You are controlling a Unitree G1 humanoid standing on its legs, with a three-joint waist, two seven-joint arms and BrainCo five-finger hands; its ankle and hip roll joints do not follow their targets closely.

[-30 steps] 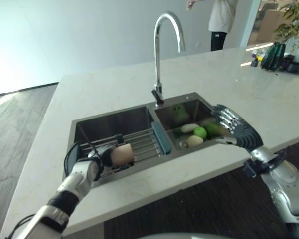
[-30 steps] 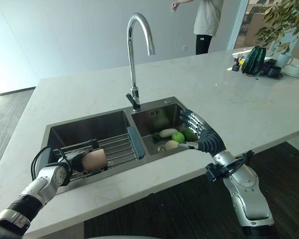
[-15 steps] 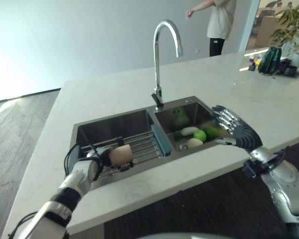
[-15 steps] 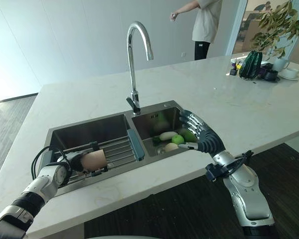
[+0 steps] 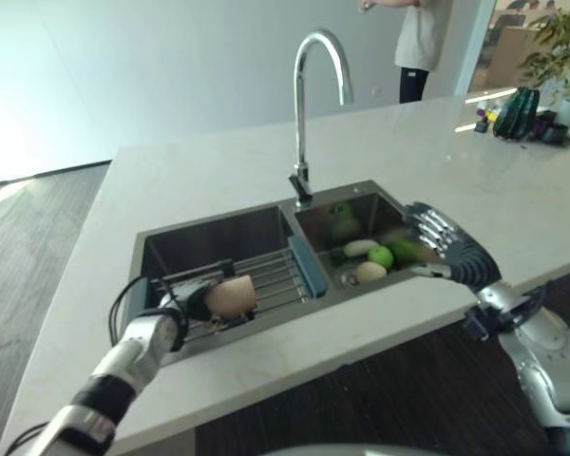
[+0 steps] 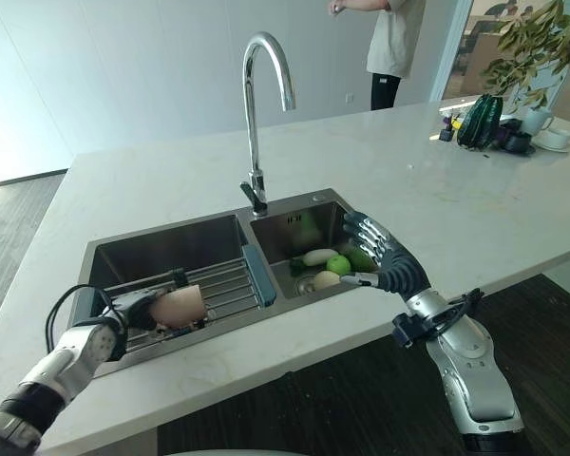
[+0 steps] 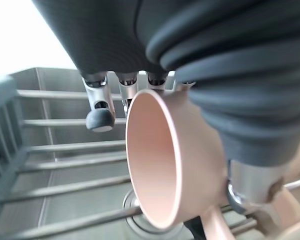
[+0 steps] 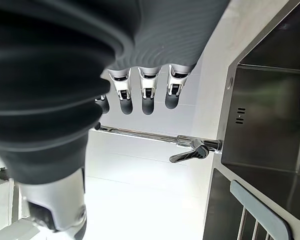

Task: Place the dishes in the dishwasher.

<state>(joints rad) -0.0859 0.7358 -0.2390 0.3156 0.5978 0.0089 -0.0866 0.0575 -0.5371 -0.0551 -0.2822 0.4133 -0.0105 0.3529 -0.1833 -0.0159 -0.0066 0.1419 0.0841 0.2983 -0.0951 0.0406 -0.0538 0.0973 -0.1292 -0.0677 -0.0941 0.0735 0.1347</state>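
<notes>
Pink matte round cup (image 7: pixel 155 155) gripped by left hand (image 6: pixel 133 309) over steel-bar rack (image 6: pixel 223 285).

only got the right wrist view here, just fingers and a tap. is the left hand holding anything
Observer: Yes, the left hand has its fingers curled round a pink cup.
Operator: where is it
Observer: Over the wire rack in the left basin of the sink.
Operator: whats under my right hand
Observer: The right hand is open over the right basin, by a green apple and pale vegetables.
</notes>
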